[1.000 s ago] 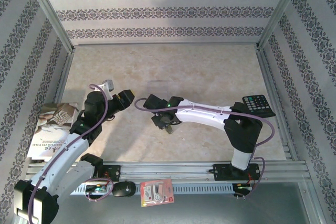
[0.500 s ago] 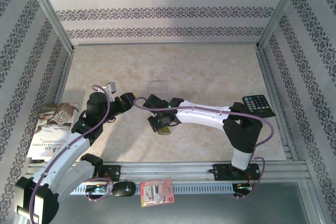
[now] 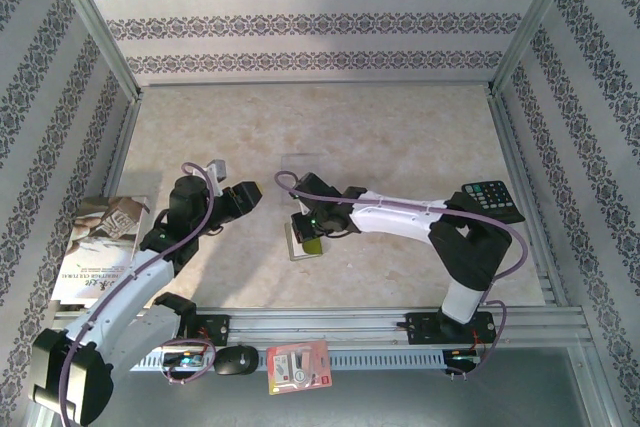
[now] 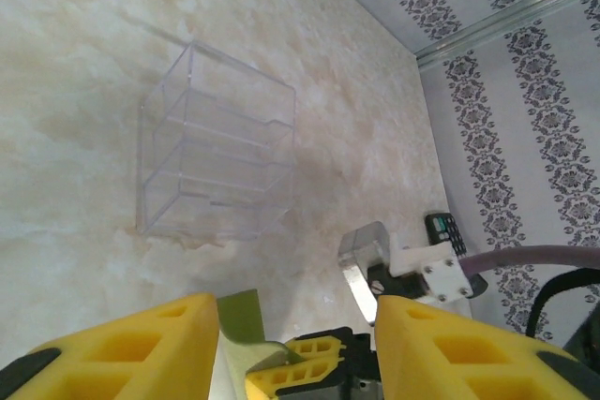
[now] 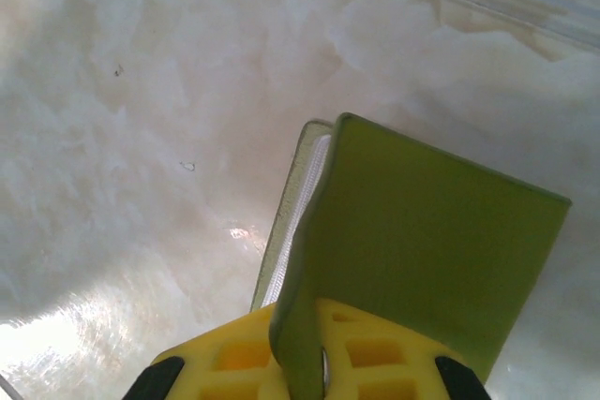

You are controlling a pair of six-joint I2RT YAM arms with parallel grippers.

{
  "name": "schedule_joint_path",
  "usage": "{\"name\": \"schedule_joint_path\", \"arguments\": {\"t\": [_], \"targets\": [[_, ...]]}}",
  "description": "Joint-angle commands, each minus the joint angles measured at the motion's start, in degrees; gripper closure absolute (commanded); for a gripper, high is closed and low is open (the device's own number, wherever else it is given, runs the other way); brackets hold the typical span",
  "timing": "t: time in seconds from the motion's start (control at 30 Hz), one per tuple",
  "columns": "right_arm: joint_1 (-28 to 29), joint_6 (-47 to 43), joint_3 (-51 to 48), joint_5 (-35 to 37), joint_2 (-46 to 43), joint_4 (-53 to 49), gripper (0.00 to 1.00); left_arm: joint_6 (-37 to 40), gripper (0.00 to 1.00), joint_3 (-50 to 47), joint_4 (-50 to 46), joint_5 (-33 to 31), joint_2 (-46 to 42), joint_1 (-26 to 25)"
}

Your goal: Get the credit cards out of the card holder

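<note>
**Right pincer (image 5: pixel 314 367) clamps olive card holder (image 5: pixel 431 241) above pale marbled counter (image 3: pixel 400 137)**

Near the counter's middle, the right pincer's yellow fingers are pressed together on one olive flap of the holder, and a pale inner leaf shows at the flap's edge. The left pincer (image 4: pixel 295 348) hovers near it, fingers apart. A clear plastic box (image 4: pixel 216 147) sits beyond, and a black calculator (image 3: pixel 492 200) lies at the right edge.

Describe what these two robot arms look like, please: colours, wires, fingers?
The left arm and the right arm both have smooth white links between chunky black joints. A purple cable loops along each arm. The fingers are bright yellow plastic, moulded with rows of square cut-out pockets.
</note>
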Motion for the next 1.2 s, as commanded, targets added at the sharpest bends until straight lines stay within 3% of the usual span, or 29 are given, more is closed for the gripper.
{"name": "schedule_joint_path", "arguments": {"t": [0.0, 0.37, 0.67, 0.97, 1.17], "targets": [[-2.01, 3.21, -4.41, 0.76, -3.78, 3.06, 1.0, 0.24, 0.53, -0.85, 2.74, 1.04, 1.17, -0.9], [-8.34, 5.87, -15.84, 5.87, -9.76, 1.64, 1.0, 1.91, 0.55, -0.57, 1.52, -4.33, 8.39, -8.76], [-9.91, 6.17, -17.84, 10.67, -4.87, -0.02, 1.0, 2.83, 0.66, 1.32, 1.47, -7.58, 16.84, -13.51], [-10.68, 6.67, -18.8, 10.97, -3.98, 1.95, 1.0, 4.1, 0.68, 5.67, 2.31, -7.84, 25.29, -18.08], [-11.11, 5.33, -19.11, 9.72, -5.36, 3.51, 1.0, 4.21, 0.82, 8.91, -0.71, -7.93, 28.25, -20.27]]}}
